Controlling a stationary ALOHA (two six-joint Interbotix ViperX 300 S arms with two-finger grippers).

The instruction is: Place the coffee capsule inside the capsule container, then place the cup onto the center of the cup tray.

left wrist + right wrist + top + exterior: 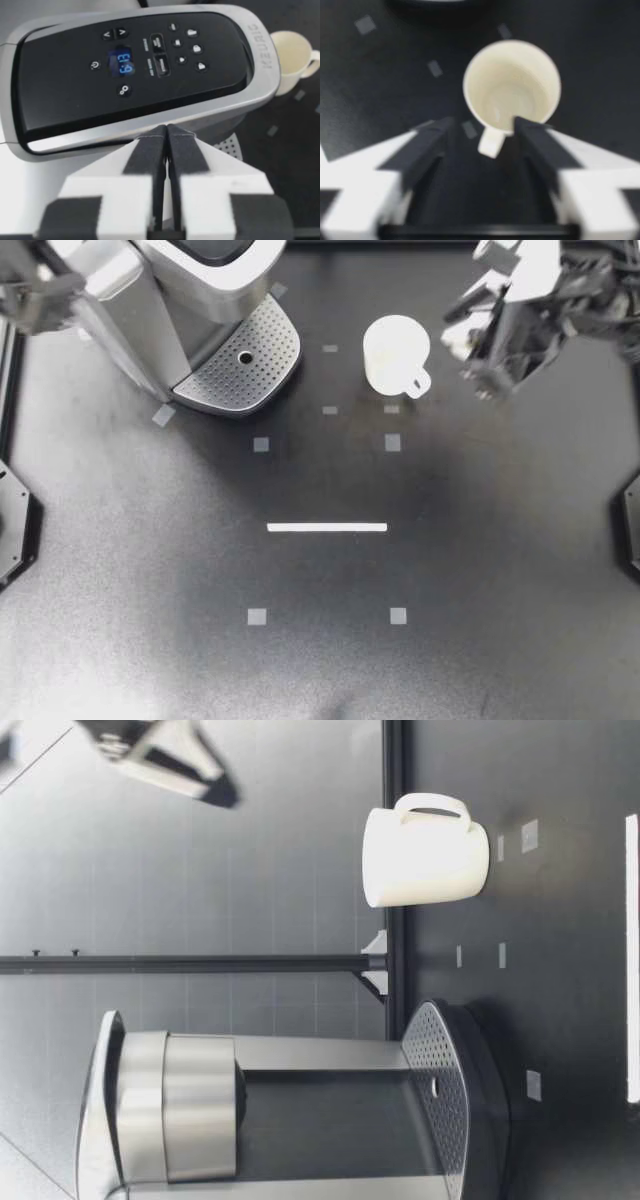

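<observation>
A white cup (395, 353) stands upright on the dark table, right of the coffee machine's perforated cup tray (240, 365), its handle turned toward my right gripper (478, 368). The right wrist view shows that gripper (482, 130) open above the empty cup (511, 82), with the handle in line with the gap between its fingers. In the low view my right gripper (200, 775) hangs well above the cup (425, 855). My left gripper (45, 290) is at the machine's far side. Its fingers (150, 150) are shut with nothing in them, above the machine's closed lid (135, 65). No capsule is visible.
The silver coffee machine (170, 290) fills the back left corner. Small grey tape squares (261, 444) and a white strip (327, 527) mark the dark table. A black rail (200, 963) runs behind the table.
</observation>
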